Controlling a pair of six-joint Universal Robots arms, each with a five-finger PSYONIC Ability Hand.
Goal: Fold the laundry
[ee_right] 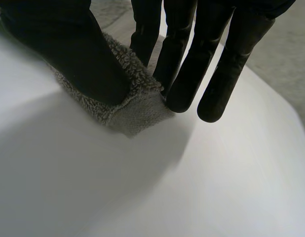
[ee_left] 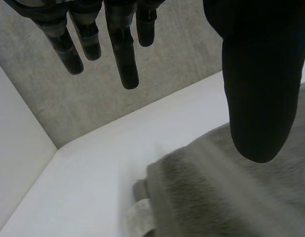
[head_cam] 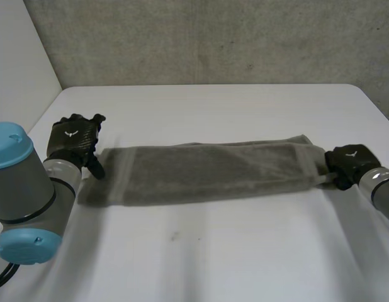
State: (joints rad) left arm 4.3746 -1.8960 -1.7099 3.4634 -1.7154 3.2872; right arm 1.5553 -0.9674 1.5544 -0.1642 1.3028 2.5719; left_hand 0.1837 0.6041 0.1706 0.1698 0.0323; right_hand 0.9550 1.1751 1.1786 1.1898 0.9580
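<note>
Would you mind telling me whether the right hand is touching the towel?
Touching. The right wrist view shows the right hand pinching a corner of the towel between thumb and fingers.

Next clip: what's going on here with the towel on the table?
A two-armed robot is partway through folding a grey towel, which lies on the white table as a long strip and looks to be already folded once lengthwise. The right hand pinches a corner at one end of the towel between its thumb and fingers. The left hand is at the opposite end, fingers straight, gripping nothing.
</note>
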